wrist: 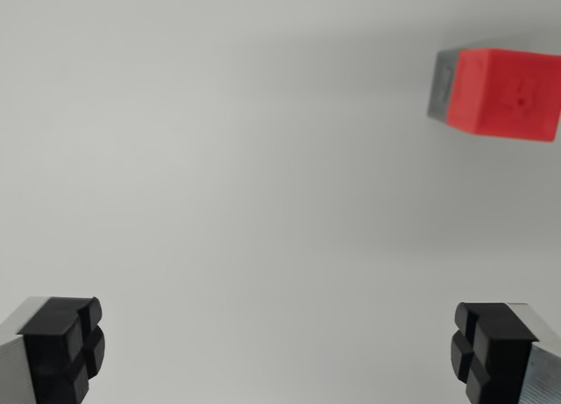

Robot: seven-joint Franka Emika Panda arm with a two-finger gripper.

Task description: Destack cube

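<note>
The wrist view looks down on a plain pale grey surface [228,159]. At its upper right a red cube [507,93] sits on top of a grey cube [441,87], of which only a strip shows at the red one's left side. The gripper [276,356] stands wide apart, its black pads [66,347] at the bottom corners, well apart from the stack, with nothing between them.
</note>
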